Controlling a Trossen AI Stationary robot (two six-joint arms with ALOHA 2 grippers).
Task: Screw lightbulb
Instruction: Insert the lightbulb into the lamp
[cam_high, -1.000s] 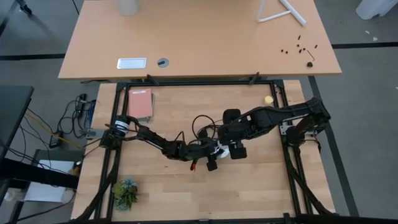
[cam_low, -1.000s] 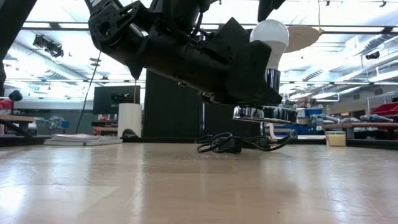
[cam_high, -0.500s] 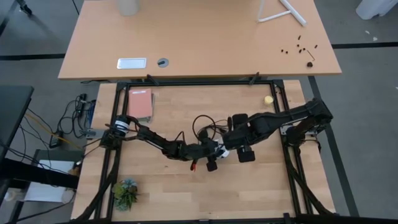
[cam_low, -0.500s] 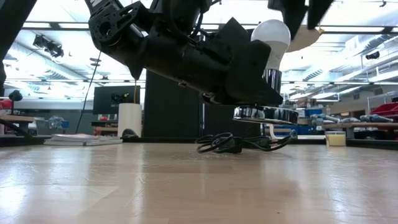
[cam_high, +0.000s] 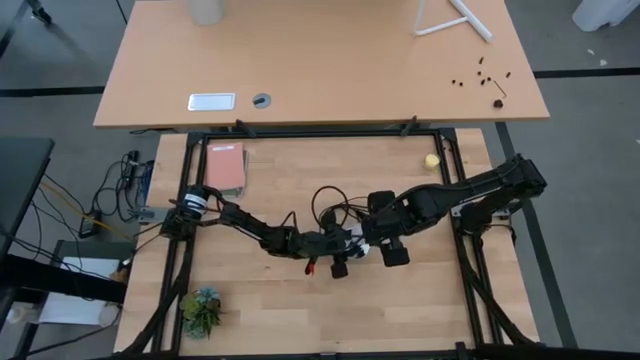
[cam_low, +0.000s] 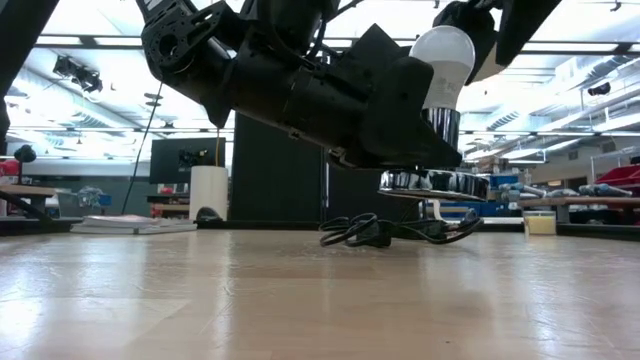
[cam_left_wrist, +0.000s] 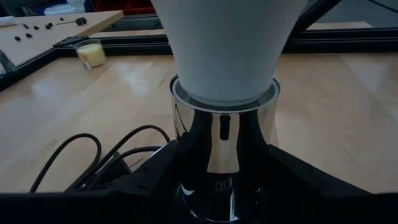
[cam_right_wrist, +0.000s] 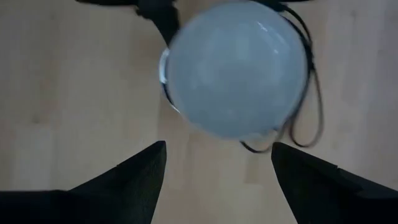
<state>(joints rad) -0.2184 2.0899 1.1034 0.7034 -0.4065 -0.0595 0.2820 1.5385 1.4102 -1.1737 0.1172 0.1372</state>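
lightbulb (cam_left_wrist: 225, 46): globe cut off by the frame edge in left wrist view, only the neck shows. Screw base hidden inside the chrome socket (cam_left_wrist: 222, 140). Right wrist view: bulb blurred, covers most of the socket and part of the black cord (cam_right_wrist: 308, 99). Low view: left arm blocks the socket's left side; right gripper (cam_low: 497, 25) cut off at top edge. High view: bulb mostly hidden under both grippers.

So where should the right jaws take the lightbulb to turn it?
On the round globe of the lightbulb, coming straight down from above. It stands upright in the chrome socket held by the left gripper, so only the globe is free. The right gripper hangs open above it.
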